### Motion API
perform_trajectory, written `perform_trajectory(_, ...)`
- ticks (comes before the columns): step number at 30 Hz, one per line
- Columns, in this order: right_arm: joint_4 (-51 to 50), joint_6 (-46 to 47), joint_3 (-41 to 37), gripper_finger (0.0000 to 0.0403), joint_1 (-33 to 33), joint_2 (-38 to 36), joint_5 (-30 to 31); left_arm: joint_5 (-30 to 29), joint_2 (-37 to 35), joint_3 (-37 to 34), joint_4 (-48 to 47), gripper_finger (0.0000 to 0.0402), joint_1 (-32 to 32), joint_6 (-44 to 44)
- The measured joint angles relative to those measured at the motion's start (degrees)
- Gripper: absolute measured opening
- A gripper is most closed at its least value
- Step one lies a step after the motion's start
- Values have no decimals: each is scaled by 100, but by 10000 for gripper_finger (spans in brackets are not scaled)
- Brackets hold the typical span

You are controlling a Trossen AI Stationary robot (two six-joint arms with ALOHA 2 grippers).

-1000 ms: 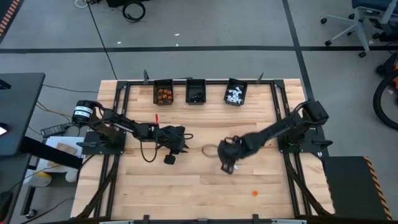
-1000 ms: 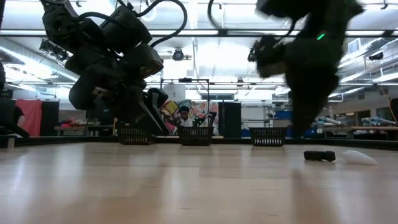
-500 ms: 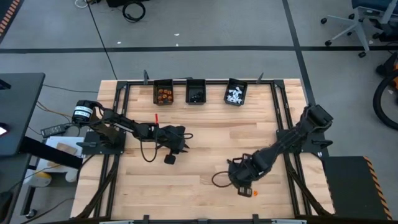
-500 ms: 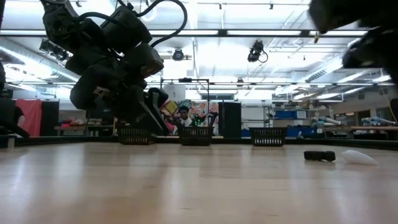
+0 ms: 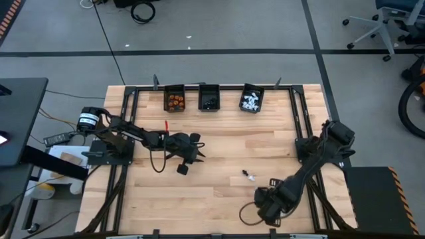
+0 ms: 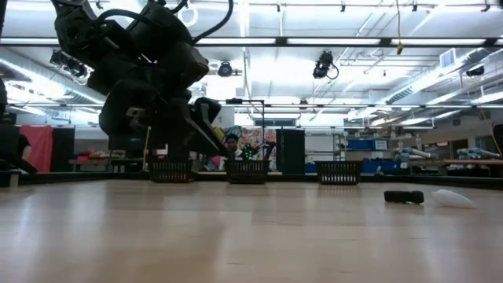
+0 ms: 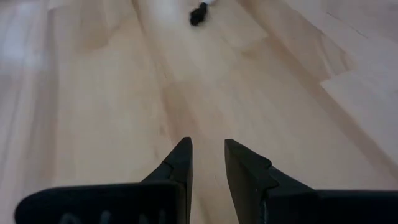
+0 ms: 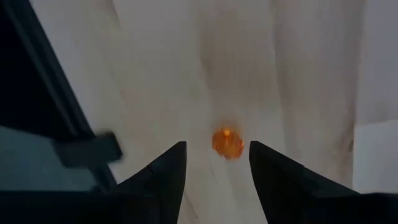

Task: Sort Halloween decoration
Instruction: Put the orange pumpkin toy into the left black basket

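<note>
A tiny orange trinket (image 8: 227, 142) lies on the wood just ahead of my right gripper (image 8: 217, 144), which is open, with one finger on each side and clear of it. In the high view that gripper (image 5: 267, 207) hangs over the near edge, right of centre, and hides the trinket. A small black and white trinket (image 5: 249, 176) lies on the table's middle; it also shows in the left wrist view (image 7: 199, 12) and in the low view (image 6: 404, 196). My left gripper (image 5: 197, 149) hovers left of centre, narrowly open (image 7: 207, 142) and empty.
Three small black bins stand along the far edge: one with orange pieces (image 5: 174, 100), one with black pieces (image 5: 209, 99), one with white pieces (image 5: 252, 100). Black frame rails (image 5: 297, 119) line the table's sides.
My right gripper has swept from the table's middle toward the near edge and somewhat to the right, ending over the orange trinket. The black and white trinket it stood over now lies in plain sight. It has left the low view. My left gripper has shifted slightly.
</note>
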Motion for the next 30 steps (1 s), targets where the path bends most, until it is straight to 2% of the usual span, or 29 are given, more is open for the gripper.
perform_trajectory(3,-471,-195,229,182,130,310,-53,-4,0,1,82,73,89,-4)
perform_trajectory(6,-854,-308,452,182,230,473,173,-21,0,2,79,73,166,-42)
perform_trajectory(10,-741,-365,519,182,448,488,723,-16,0,2,73,73,235,-140)
perform_trajectory(14,-855,-105,516,187,598,488,915,-16,0,2,61,73,260,-160)
perform_trajectory(19,-613,-144,491,215,678,499,1296,4,0,1,60,73,258,-161)
perform_trajectory(25,-493,-333,423,253,765,878,1164,4,2,0,30,73,258,-173)
perform_trajectory(30,-531,-511,425,258,891,1048,1234,4,2,1,30,73,256,-171)
